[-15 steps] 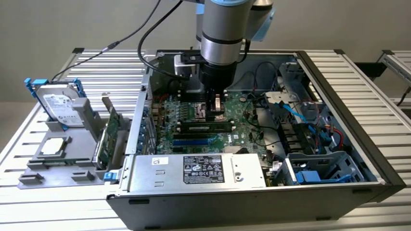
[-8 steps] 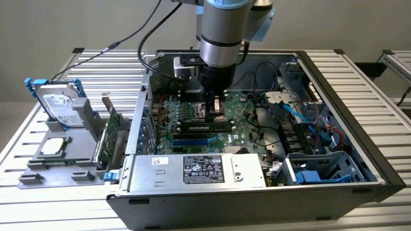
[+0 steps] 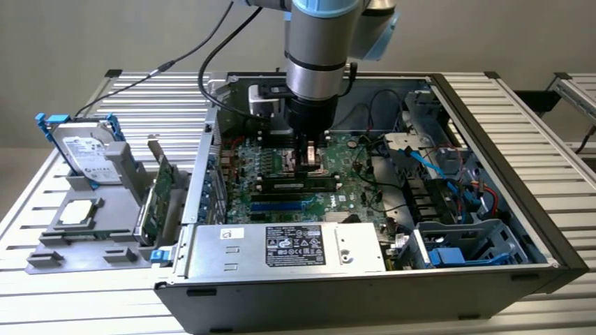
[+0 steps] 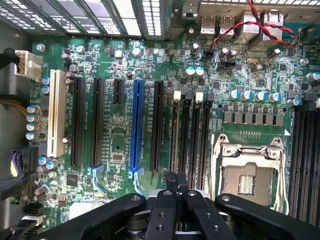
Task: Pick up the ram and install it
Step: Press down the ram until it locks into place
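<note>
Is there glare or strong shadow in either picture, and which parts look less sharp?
Exterior view: even light, mild glare on the silver metal power supply cover. Wrist view: bright white slats wash out; the shut black gripper is soft, the green motherboard clear.

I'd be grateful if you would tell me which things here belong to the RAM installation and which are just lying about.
Belonging to the job:
- tool, shut, over the motherboard
- black memory slots beside the processor socket

Lying about:
- hard drive in the grey holder outside the case
- green expansion card
- power supply
</note>
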Robot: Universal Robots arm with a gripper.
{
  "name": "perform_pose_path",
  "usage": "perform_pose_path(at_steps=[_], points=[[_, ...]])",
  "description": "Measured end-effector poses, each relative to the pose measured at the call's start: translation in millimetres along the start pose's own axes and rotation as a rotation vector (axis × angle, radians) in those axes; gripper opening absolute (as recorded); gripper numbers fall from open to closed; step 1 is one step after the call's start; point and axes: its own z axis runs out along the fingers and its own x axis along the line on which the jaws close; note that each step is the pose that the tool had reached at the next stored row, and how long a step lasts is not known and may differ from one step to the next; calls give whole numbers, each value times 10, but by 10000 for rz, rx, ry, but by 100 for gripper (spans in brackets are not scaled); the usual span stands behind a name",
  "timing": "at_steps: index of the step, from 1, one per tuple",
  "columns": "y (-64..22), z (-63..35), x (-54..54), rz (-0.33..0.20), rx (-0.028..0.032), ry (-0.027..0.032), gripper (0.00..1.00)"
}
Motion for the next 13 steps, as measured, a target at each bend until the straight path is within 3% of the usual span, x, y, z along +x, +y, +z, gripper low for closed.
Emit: perform_pose_path(at_steps=[13], points=[[-6,110,-34,1,-1,-1,11]])
